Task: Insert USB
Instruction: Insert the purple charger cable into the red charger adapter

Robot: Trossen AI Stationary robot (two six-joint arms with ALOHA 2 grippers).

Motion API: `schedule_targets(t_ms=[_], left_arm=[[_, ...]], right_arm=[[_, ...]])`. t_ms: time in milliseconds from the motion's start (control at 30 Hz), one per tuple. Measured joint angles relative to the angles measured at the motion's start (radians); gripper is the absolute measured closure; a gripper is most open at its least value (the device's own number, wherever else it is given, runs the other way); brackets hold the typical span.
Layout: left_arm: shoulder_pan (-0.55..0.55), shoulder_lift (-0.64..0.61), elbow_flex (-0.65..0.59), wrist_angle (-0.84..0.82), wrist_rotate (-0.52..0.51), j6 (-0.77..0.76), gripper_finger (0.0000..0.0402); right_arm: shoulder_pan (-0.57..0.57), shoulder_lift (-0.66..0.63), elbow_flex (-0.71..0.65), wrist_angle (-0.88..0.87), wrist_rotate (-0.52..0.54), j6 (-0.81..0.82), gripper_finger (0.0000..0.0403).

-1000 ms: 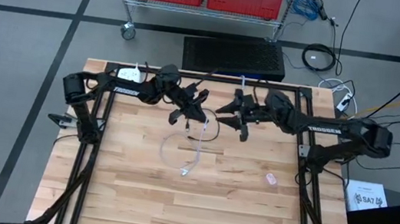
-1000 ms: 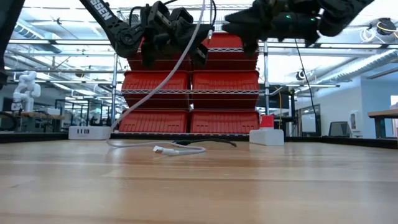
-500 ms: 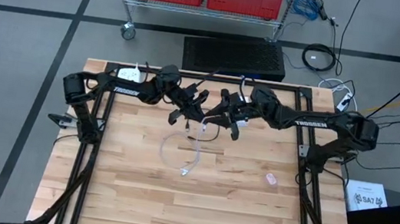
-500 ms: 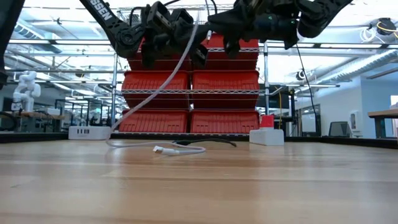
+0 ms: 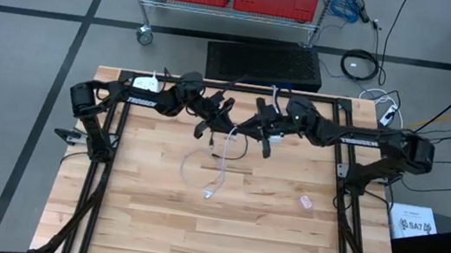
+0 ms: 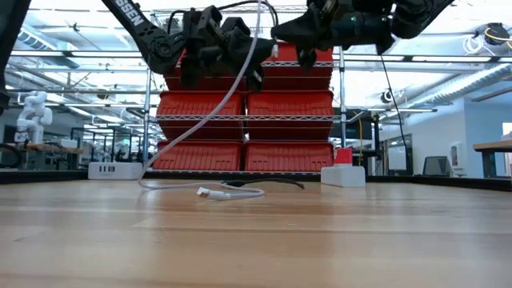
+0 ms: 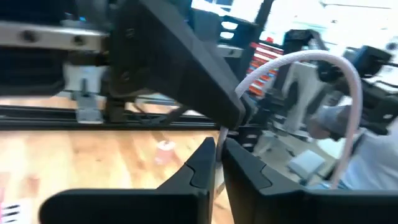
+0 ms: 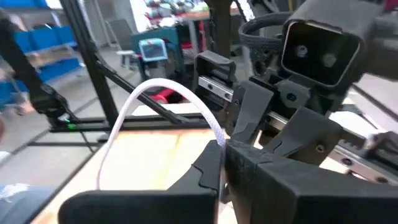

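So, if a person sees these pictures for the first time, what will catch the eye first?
Probably the two dark arms meeting high above the far middle of the wooden table: the right gripper is shut on the white cable, the left gripper is just starting to open around it, and the two nearly touch. From there the cable hangs down to a loose loop on the table, with its free connector lying flat. Behind, red bins fill a wire shelf.
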Motion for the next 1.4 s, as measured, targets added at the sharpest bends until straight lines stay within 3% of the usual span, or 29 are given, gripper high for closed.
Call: schedule_targets(t_ms=[333,567,767,1100,1400], left_arm=[[0.019,0.003,-0.004,-0.057,-0.171,0.008,0.0302],[-0.006,0.003,-0.002,-0.023,-0.3,-0.034,0.0244],[-0.03,0.003,0.014,-0.024,-0.347,-0.08,0.0214],[-0.057,0.002,0.05,-0.072,-0.389,-0.079,0.0218],[-0.063,0.002,0.051,-0.131,-0.47,-0.053,0.0295]], right_arm=[[0.012,-0.14,0.002,-0.202,0.192,-0.12,0.0402],[0.038,-0.12,0.002,-0.26,0.331,-0.167,0.0403],[0.042,-0.106,0.002,-0.256,0.365,-0.182,0.0403],[0.042,-0.106,0.002,-0.257,0.397,-0.193,0.0403],[0.044,-0.106,0.002,-0.248,0.42,-0.192,0.0403]])
